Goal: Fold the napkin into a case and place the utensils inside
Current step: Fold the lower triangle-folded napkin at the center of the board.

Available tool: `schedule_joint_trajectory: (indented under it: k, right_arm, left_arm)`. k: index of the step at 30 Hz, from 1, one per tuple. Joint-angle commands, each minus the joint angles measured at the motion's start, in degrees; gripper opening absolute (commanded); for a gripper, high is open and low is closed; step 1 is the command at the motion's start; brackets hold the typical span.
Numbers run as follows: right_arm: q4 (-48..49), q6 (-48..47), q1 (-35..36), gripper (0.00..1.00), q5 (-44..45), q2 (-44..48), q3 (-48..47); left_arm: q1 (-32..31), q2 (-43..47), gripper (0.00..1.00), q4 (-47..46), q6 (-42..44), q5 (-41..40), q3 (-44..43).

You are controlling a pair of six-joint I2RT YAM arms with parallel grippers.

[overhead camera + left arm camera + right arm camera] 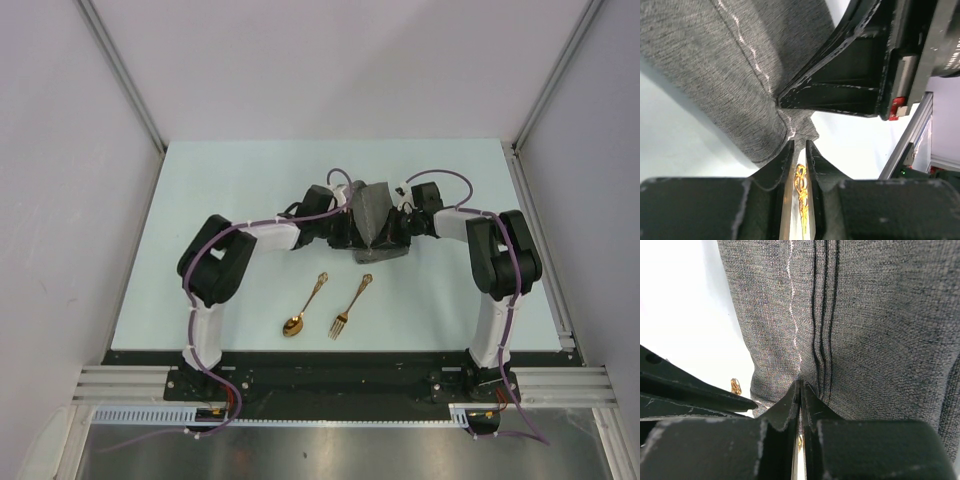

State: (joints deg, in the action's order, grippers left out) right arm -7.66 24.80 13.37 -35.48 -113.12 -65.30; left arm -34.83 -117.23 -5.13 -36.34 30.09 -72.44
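A pale bench (pixel 200 200) with white walls around it lies ahead of my bases. Closest to me, on the near side of the napkin (pixel 375 215) and well apart from it, lie the gold fork (pixel 344 318) and, further to the napkin's left, the gold spoon (pixel 293 323). The grey napkin lies folded at mid-bench. My right gripper (pixel 801 387) is pinched tight on its cloth. My left gripper (pixel 800 150) sits at the napkin's left edge, jaws a sliver apart; I cannot tell whether it grips.

Overhead view faces down; both wrist views closely share the napkin (pixel 865 315).
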Motion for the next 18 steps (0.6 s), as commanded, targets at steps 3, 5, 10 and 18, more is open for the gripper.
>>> schedule_joint_trajectory:
  k: [3,5,10,18]
  right_arm:
    - [-0.33,-1.68,-0.09,0.04,2.61,-1.40,-1.15]
    - [-0.69,-1.86,-0.09,0.04,2.79,-1.31,-1.41]
    - [-0.51,-1.77,-0.18,0.04,2.88,-1.40,-1.41]
    - [-1.13,-1.68,-0.01,0.04,2.79,-0.70,-2.11]
  left_arm:
    - [-0.15,-2.74,0.16,-0.24,-1.98,1.03,1.07]
    - [-0.06,-3.00,0.15,2.04,-1.98,-0.81,2.48]
    - [0.29,-4.94,0.14,11.53,1.88,-4.77,-1.46]
    - [0.02,4.37,0.18,3.74,0.66,-0.56,0.11]
